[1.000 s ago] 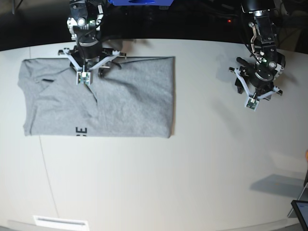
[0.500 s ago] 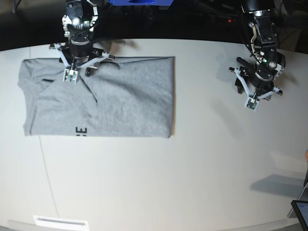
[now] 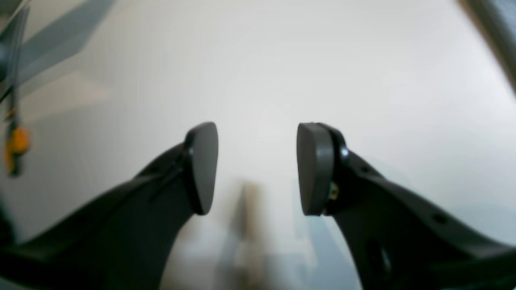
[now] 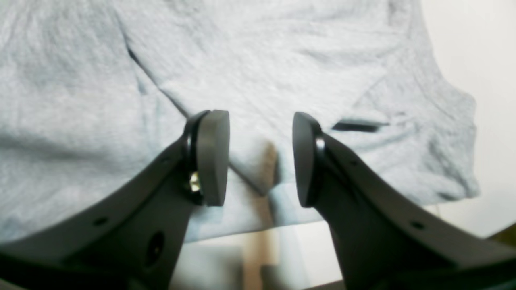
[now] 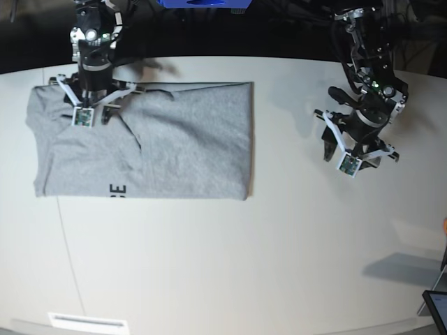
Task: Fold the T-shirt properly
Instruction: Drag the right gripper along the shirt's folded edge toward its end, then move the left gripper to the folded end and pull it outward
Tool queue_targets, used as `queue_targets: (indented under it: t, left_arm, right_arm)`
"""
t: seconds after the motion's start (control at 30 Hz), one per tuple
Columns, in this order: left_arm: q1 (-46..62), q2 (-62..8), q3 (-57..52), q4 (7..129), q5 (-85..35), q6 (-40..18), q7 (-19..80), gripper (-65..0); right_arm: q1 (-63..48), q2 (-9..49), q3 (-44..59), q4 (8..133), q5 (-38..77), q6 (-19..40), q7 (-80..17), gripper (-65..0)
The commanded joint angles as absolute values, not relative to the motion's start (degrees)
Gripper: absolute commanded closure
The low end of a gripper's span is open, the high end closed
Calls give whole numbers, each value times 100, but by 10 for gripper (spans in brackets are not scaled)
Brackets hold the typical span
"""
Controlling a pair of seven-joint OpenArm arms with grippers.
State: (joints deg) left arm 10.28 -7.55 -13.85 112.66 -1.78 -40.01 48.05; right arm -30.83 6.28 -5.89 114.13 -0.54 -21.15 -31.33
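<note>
The right gripper (image 5: 94,115), open and empty, has slid left along the half-folded T-shirt (image 5: 181,146) toward its collar end; the left gripper (image 5: 353,150) hovers open over bare table (image 5: 279,265).

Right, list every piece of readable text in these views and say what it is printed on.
"E", preceded by part of another black capital, cut off by the fold: on the grey T-shirt, at its near edge in the base view, turned sideways.
Small green-and-white tags on both wrist cameras in the base view: too small to read.
Left wrist view and right wrist view: no text.
</note>
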Motion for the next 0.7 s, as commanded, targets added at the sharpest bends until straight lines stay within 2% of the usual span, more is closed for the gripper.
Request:
queue_targets:
  t: [0.0,0.07,0.13,0.2,0.3,0.47,0.57,0.6,0.67]
  left_arm:
    - [901,-637,-1376,11363,-233,-4000,4655,-309]
    - [831,-444,-1182,11363,-233,-4000,4655,-309]
    - [769,-374,-813,11354,-233,-4000,4655,-309]
    - [673,-338,-295,11336,-198,-4000,4479,-309]
    - [646,-277,286,11327,-180,-3969,4189,-309]
    - [567,-277,1059,11231,-180,-3363,3978,-309]
    - [576,-295,1182,11204,-180,-3275,3978,-309]
    - [611,-295,1156,11196,-180,-3275,3978,-309]
    - [664,-338,1130,11169,-180,-3266,3978,-309]
  right_arm:
    - [-3081,690,-400,11521,-171,-2202,-2941,-250]
    - [-3090,690,-145,11521,-163,-2035,-2932,-250]
    - [-3116,690,163,11521,-119,-1569,-2695,-252]
    - [-3240,664,655,11521,286,-866,-2422,-257]
    - [-3240,567,1578,11521,1481,163,-2457,-257]
    - [-3011,796,3284,11512,3222,1622,-3512,-258]
    - [-2712,919,4295,11503,4136,2273,-4479,-261]
    - [-2607,971,4532,11495,4330,2413,-4787,-268]
    - [-2316,1130,5024,11389,4637,2677,-5464,-331]
